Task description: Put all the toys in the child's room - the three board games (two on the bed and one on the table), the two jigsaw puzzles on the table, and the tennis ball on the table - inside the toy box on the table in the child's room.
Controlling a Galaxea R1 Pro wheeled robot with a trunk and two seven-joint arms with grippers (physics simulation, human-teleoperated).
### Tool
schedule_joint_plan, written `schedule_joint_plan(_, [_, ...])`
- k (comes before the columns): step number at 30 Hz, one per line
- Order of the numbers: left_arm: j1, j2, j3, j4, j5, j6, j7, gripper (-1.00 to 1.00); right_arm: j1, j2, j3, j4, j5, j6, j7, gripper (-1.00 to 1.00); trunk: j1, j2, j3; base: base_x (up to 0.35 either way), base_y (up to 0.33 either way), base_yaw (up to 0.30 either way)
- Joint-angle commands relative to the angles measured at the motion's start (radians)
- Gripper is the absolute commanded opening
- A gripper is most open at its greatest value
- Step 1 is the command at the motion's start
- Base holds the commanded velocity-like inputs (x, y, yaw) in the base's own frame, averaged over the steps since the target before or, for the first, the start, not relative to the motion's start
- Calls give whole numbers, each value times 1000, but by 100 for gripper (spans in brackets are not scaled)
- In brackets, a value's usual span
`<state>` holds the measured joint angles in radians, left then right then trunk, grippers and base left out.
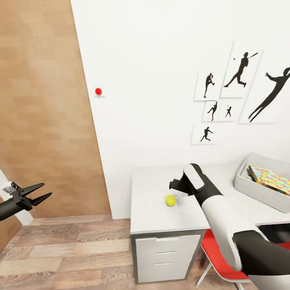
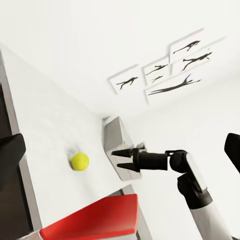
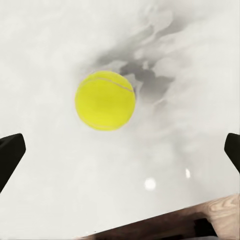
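Right gripper [image 1: 174,186] poised over the table [image 1: 149,213], fingers spread wide and empty; in the right wrist view the two dark fingertips sit at opposite edges of the picture with the tennis ball between them on the pale tabletop. The tennis ball [image 1: 170,200] rests on the table just below and slightly ahead of this gripper, apart from both fingers, not yet grasped. The same ball appears in the left wrist view [image 2: 79,161] and lies well within the span of the open fingers in the right wrist view [image 3: 105,100].

Toy box [image 1: 257,187] stands on the table well off to the far side of the right gripper, behind the forearm rather than ahead of the fingers. It already holds flat colourful items: a patterned jigsaw puzzle [image 1: 277,180] lies uppermost over at least one other flat piece. How many are stacked beneath cannot be counted from here.

Left gripper [image 1: 34,193] held out over the wood floor, well apart from the table, its fingers parted and carrying nothing.

Progress, as a judgement: several flat toys appear to be stowed, and the ball looks to be the only toy left on the visible tabletop. The bed is out of sight, so whether the games there have been collected cannot be told. Remaining for the ball: close on it, lift, carry it to the box.
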<state>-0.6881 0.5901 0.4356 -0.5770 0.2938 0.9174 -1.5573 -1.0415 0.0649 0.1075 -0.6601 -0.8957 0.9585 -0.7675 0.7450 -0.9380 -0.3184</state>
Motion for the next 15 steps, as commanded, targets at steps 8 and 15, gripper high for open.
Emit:
schedule_joint_plan(8, [-1, 0, 0, 0, -1, 11, -2, 100, 44, 1, 6, -14, -10, 20, -21, 100, 0, -1, -1, 60, 75, 0])
schedule_joint_plan(15, [-1, 0, 0, 0, -1, 11, -3, 100, 50, -1, 6, -12, -9, 20, -20, 100, 0, -1, -1, 57, 45, 0])
